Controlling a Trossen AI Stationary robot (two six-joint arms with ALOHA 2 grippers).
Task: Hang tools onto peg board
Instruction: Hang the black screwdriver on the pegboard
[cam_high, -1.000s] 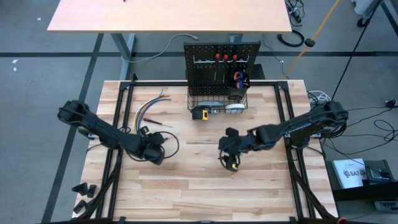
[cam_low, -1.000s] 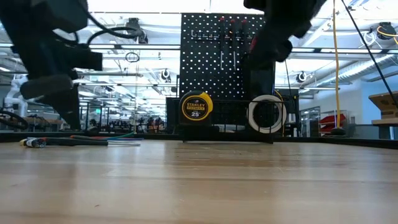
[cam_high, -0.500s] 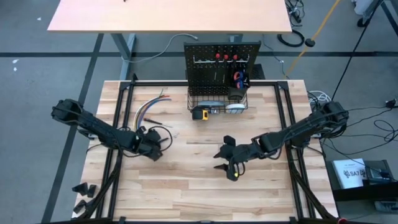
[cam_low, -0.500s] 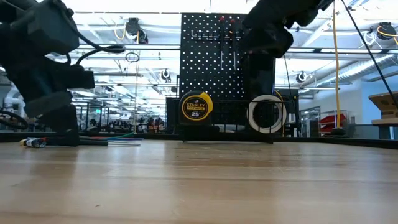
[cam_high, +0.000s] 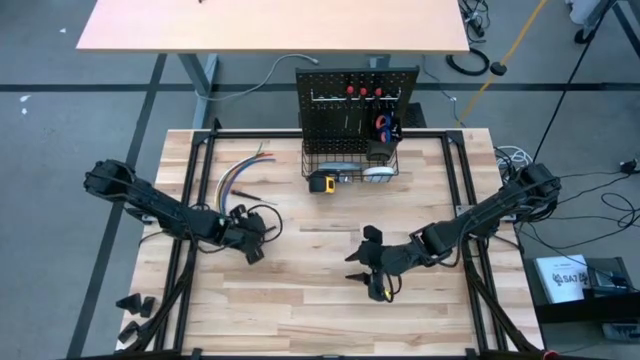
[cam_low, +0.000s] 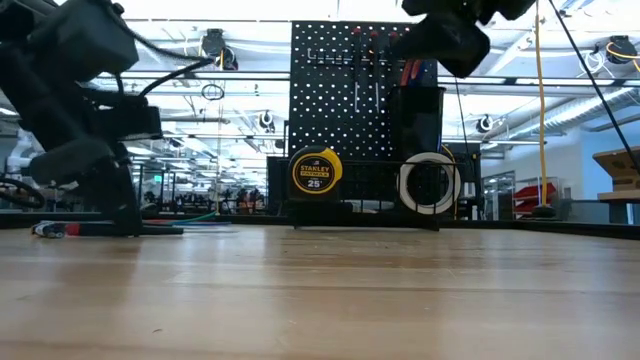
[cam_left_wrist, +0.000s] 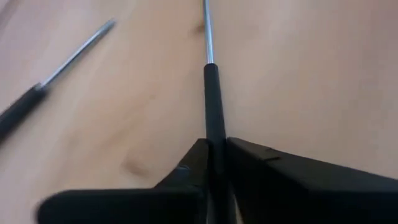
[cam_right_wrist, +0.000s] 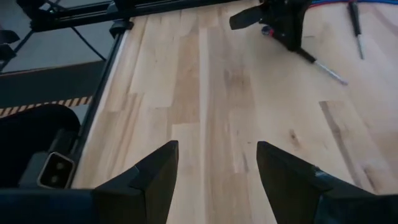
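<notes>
Left gripper (cam_left_wrist: 214, 163): low over the left half of the bench, fingers pinched onto the black shaft of a screwdriver (cam_left_wrist: 211, 102) lying flat on the wood; bare steel tip points away from the fingers.
Second screwdriver (cam_left_wrist: 59, 68): flat on the bench near the held one, apart from it, slim black shaft with steel tip.
Right gripper (cam_high: 375, 272): above the bench middle, toward the front edge, fingers spread, holding nothing.
Peg board (cam_high: 356, 95): upright at the rear edge, black perforated panel; red-handled tools on its hooks.
Tape measure (cam_low: 315, 172): yellow, round-faced, at the foot of the board.
Wires (cam_high: 240, 172): coloured bundle fanned out near the rear left corner.
Bench (cam_high: 300, 310): pale wood planks, smooth; front half open, black rails along both side edges.
</notes>
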